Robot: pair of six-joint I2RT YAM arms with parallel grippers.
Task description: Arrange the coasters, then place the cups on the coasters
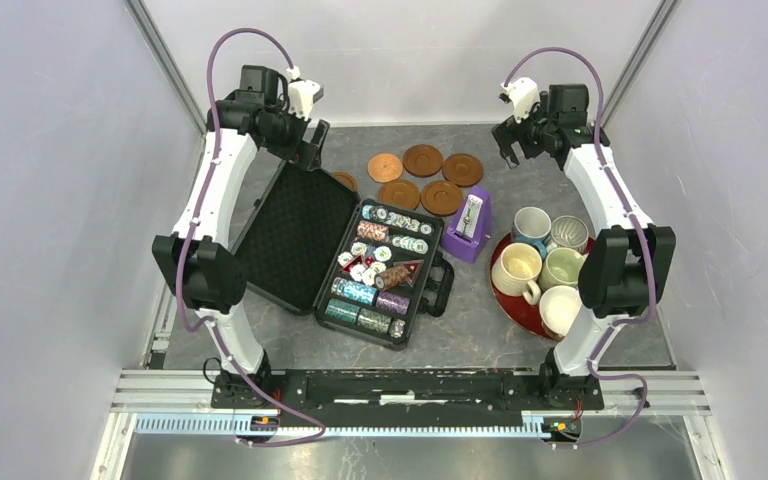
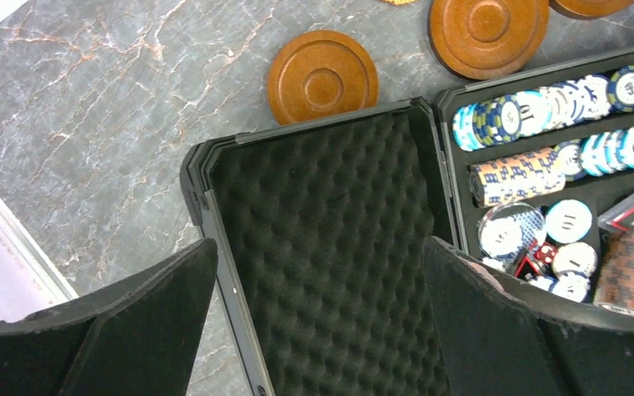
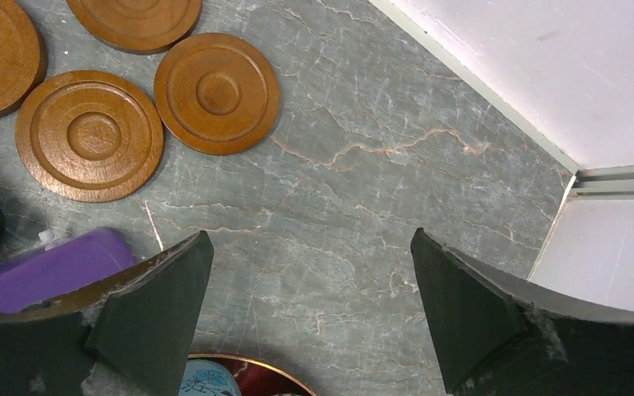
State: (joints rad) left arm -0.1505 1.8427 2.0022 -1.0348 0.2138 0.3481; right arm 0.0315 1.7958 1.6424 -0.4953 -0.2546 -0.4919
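Note:
Several brown wooden coasters (image 1: 422,160) lie in a loose cluster at the back middle of the table. One coaster (image 1: 345,180) is partly hidden behind the case lid. Several cups stand on a red tray (image 1: 505,300) at the right, among them a cream cup (image 1: 517,270) and a blue cup (image 1: 531,224). My left gripper (image 1: 312,150) hangs open over the case lid (image 2: 330,247), with a coaster (image 2: 323,77) just beyond it. My right gripper (image 3: 310,247) is open above bare table, with the nearest coaster (image 3: 217,92) to its far left.
An open black case (image 1: 290,235) with foam lid and poker chips (image 1: 380,270) fills the centre-left. A purple metronome (image 1: 470,225) stands between the case and the tray. White walls close in on the back and both sides.

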